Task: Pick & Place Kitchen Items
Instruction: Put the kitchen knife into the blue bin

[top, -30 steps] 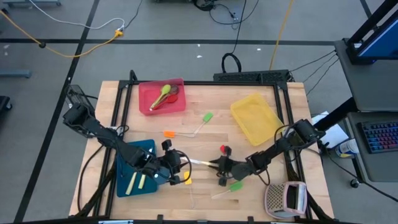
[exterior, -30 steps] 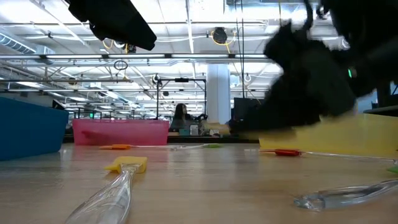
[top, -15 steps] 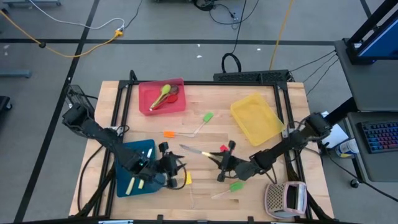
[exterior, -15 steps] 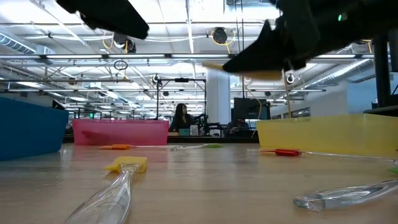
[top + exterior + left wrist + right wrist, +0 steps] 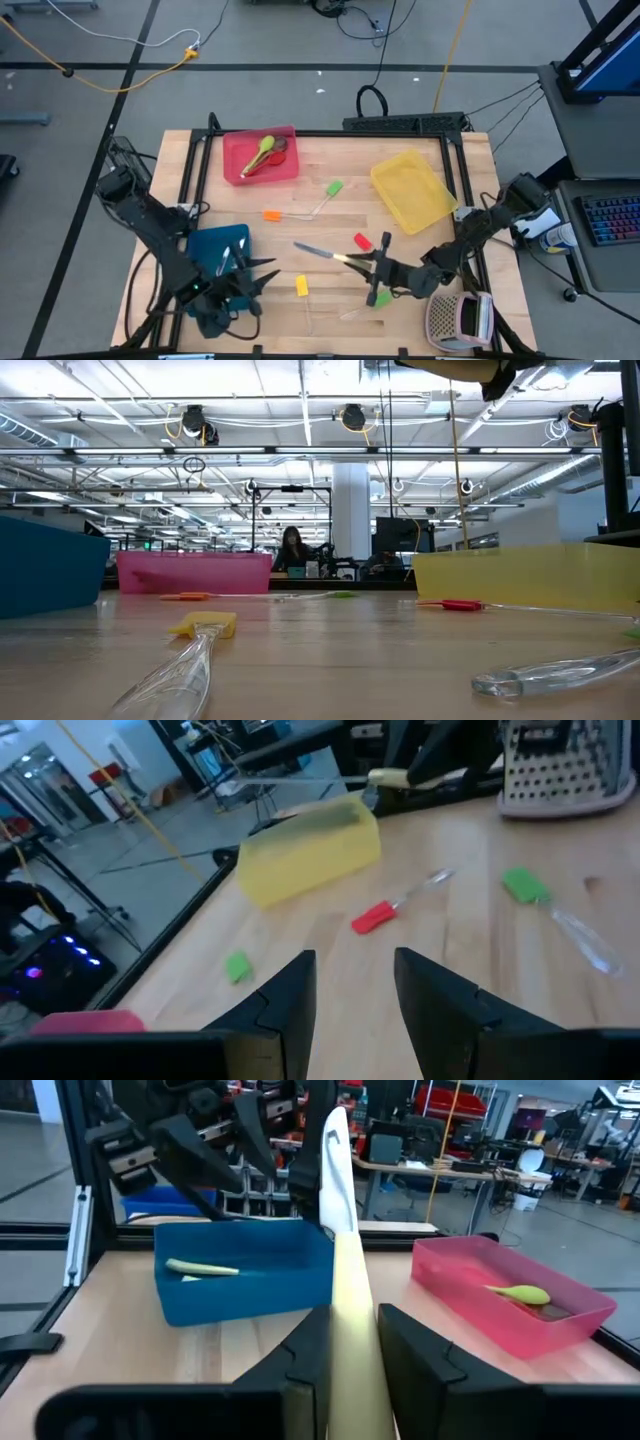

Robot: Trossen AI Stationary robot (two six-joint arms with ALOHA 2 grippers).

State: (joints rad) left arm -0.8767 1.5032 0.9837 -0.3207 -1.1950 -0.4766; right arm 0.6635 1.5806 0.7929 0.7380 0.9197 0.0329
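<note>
A cream-handled knife (image 5: pixel 318 251) hangs above the table's middle near part, blade toward the left, with my right gripper (image 5: pixel 372 265) shut on it. My left gripper (image 5: pixel 262 278) stands open with nothing between its fingers (image 5: pixel 290 1010), by the near right corner of the blue tray (image 5: pixel 215 250). That tray holds two more cream knives (image 5: pixel 200 1267). Lying flat on the table are a red spatula (image 5: pixel 362 241), a yellow spatula (image 5: pixel 301 286), an orange spatula (image 5: pixel 271 215) and two green spatulas (image 5: pixel 333 188) (image 5: pixel 378 299). My right gripper pinches the knife's cream handle (image 5: pixel 350 1320) between its two fingers. The fingers come level from the table's right and lie along the knife. The knife is lifted clear of the table, about level, and its blade (image 5: pixel 335 1160) points away from the gripper toward the left arm.
A red tray (image 5: pixel 285 165) with a green spoon (image 5: pixel 262 152) stands at the far left, a yellow tray (image 5: pixel 410 190) at the far right. A pinkish perforated box (image 5: pixel 457 318) sits at the near right corner. A person sits in the room beyond the table (image 5: pixel 292 546).
My right gripper has risen with the knife, lifting it clear of the table, and drawn back a little toward the near right. My left gripper, still open, has swung away from the knife toward the near left, past the blue tray's corner.
</note>
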